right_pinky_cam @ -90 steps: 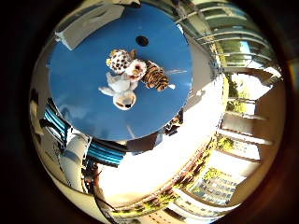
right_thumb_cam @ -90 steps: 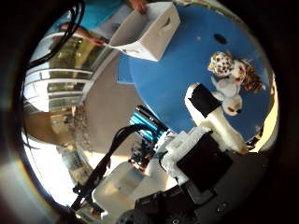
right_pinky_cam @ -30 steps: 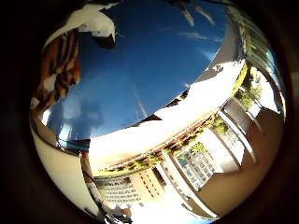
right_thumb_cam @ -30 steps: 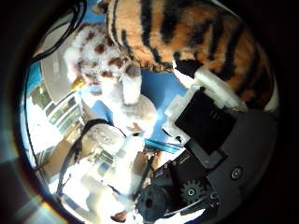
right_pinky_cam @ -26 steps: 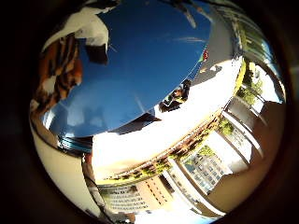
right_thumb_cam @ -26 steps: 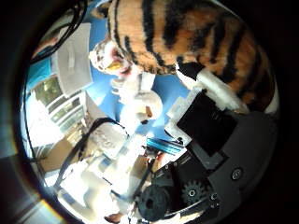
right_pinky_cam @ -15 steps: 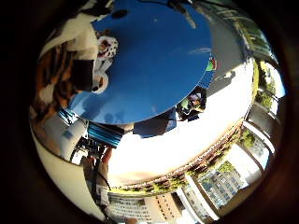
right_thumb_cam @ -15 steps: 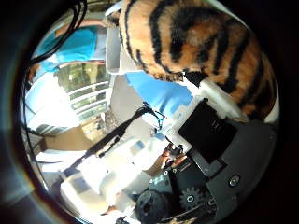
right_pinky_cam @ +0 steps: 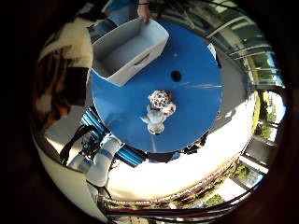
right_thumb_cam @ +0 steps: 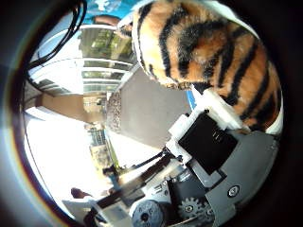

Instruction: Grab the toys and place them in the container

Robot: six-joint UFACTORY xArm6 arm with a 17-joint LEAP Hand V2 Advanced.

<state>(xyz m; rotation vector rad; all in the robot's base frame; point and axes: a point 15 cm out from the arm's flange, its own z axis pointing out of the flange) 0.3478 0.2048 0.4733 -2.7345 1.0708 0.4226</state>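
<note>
Tiger toy (right_thumb_cam: pixel 208 52) sits gripped in your hand (right_thumb_cam: pixel 208 142), lifted clear of the blue worktop (right_pinky_cam: pixel 196 107). The white container (right_pinky_cam: pixel 128 49) looks empty; the spotted toy (right_pinky_cam: pixel 158 111) near the worktop's middle remains to collect afterwards.

Hand (right_thumb_cam: pixel 213 142) sits high above the table, palm facing down and out. Fingers (right_thumb_cam: pixel 222 111) are curled in and closed on the tiger toy (right_thumb_cam: pixel 208 52), which is pressed right up against the palm and fills much of the thumb-side view. White and black finger links run along the toy's striped fur; grey geared body of the hand shows below them. In the little-finger-side view the same toy shows at the edge, with a dark finger part (right_pinky_cam: pixel 74 86) across it. The arm itself can be partly made out.
</note>
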